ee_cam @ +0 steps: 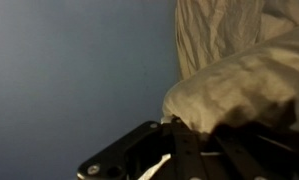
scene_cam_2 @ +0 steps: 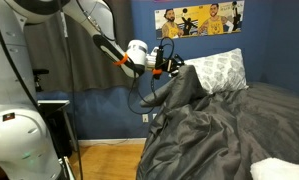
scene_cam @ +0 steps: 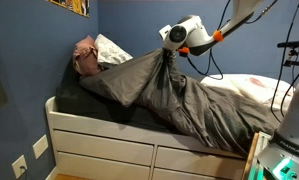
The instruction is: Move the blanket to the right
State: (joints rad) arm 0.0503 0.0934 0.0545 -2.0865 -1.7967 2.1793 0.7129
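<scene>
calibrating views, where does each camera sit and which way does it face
Exterior view: beside the bed, facing its drawers and pillow; shows arm and tool holding up the blanket.
Exterior view: by the robot base, facing the bed's head; shows base, arm, tool.
Wrist view: behind the tool, facing blanket and wall.
All share tool and blanket.

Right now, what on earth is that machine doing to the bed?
A robot arm has its gripper clamped shut on a pinch of the dark grey blanket and holds it raised in a peak above the bed. The rest of the blanket drapes down from that peak across the mattress and hangs over the bed's edge. A patterned pillow sits at the head of the bed, against the blue wall.
</scene>
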